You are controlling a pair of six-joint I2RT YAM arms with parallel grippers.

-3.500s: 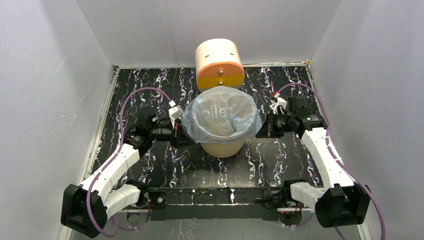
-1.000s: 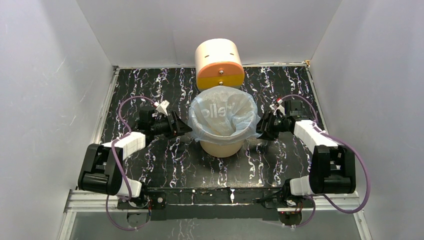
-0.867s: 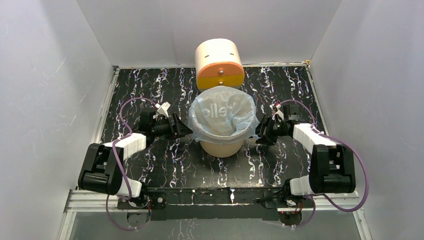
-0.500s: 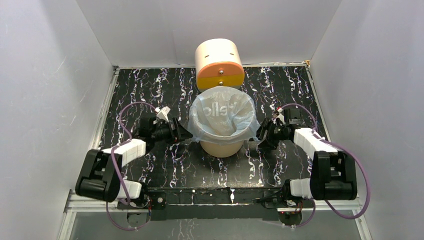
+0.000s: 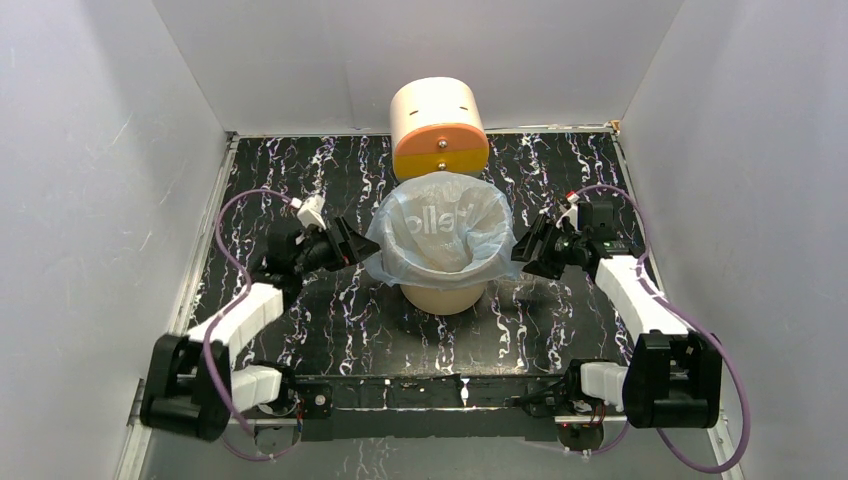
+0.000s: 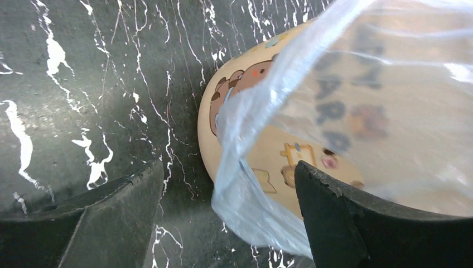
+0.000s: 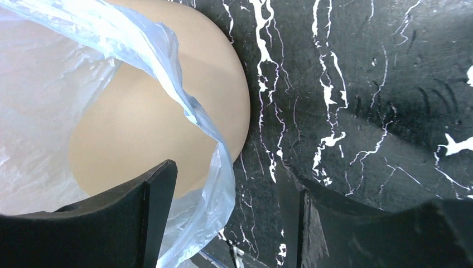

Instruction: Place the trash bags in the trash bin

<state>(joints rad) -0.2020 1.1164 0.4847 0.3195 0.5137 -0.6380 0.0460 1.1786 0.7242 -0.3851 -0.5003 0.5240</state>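
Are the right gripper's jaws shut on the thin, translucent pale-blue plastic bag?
No: the right wrist view shows the right gripper with jaws spread wide and the pale-blue plastic bag edge hanging loose between them.

The pale-blue trash bag (image 5: 470, 245) carries white lettering on its inner wall. Seen from above it appears mirrored, and only something like "olle" can be made out. In the left wrist view, dark letters stand on the side of the trash bin (image 6: 240, 84) behind the film, perhaps "ARP", but too blurred to be sure.
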